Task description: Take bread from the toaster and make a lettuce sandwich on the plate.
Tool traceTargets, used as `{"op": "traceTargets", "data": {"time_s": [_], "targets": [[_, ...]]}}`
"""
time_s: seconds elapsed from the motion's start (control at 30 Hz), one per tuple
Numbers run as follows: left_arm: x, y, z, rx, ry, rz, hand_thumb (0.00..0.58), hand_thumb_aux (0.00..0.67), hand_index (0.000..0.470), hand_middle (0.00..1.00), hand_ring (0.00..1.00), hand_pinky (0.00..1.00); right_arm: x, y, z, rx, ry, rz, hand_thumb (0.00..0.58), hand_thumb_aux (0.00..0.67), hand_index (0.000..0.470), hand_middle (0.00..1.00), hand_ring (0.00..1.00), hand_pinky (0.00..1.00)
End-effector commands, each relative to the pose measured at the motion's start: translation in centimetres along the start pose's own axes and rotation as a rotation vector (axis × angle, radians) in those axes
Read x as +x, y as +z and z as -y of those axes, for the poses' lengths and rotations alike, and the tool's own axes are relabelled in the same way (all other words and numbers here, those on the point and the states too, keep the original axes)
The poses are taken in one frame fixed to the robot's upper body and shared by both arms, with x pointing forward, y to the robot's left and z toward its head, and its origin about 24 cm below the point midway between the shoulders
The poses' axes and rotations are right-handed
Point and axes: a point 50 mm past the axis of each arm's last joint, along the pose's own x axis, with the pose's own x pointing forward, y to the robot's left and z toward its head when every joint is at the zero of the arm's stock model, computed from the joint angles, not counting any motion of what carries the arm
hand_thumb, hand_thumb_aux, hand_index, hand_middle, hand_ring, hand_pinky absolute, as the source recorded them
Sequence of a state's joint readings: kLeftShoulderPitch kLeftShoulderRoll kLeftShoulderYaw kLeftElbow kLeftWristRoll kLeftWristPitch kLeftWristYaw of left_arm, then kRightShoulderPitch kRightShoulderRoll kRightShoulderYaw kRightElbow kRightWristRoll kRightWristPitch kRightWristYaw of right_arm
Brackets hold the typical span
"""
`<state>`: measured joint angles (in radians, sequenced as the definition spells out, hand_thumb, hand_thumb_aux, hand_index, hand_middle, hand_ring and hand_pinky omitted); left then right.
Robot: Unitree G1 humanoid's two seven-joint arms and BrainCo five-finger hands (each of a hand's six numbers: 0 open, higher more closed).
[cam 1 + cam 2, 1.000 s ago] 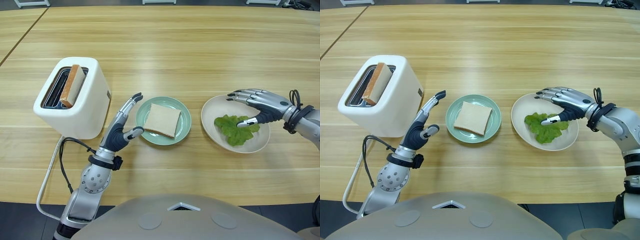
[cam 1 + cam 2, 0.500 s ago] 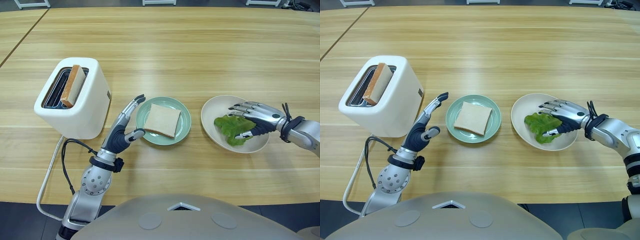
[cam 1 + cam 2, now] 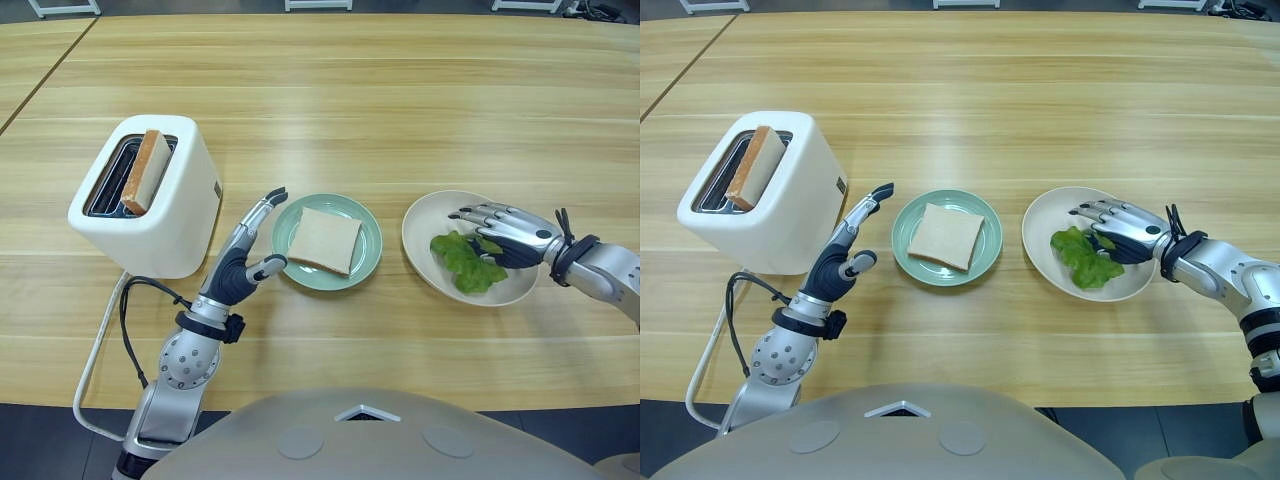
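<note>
Nothing sits in the left robot hand (image 3: 243,262), nearest of all; it stands upright and released, fingers straight, between the toaster (image 3: 160,225) and the plate (image 3: 372,245); the plate carries one slice of bread (image 3: 325,240), lying flat; to its right the bowl (image 3: 420,225) holds lettuce (image 3: 462,260), and the right robot hand (image 3: 505,232) lies on the leaf's right side inside the bowl; whether it grips the leaf I cannot tell; farther back on the worktop (image 3: 400,100), the toaster has a second slice (image 3: 147,170) standing in its slot.
</note>
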<state>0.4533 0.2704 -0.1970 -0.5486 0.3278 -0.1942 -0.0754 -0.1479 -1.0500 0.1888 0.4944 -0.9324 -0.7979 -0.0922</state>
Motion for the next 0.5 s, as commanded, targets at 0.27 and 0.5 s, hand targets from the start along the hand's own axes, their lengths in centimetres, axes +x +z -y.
{"op": "traceTargets", "data": {"time_s": [0.27,0.5], "targets": [[-0.1,-0.1,0.0,-0.008,0.000,-0.004,0.000,0.000,0.000,0.00,0.00,0.00,-0.7,-0.5,1.3,-0.014,-0.036,-0.002,0.005,0.003,0.002,0.00,0.00,0.00],[0.0,-0.1,0.0,-0.013,-0.003,-0.004,0.000,0.000,0.000,0.00,0.00,0.00,-0.4,-0.9,-0.4,-0.029,0.035,-0.043,0.000,0.000,0.000,0.00,0.00,0.00]]}}
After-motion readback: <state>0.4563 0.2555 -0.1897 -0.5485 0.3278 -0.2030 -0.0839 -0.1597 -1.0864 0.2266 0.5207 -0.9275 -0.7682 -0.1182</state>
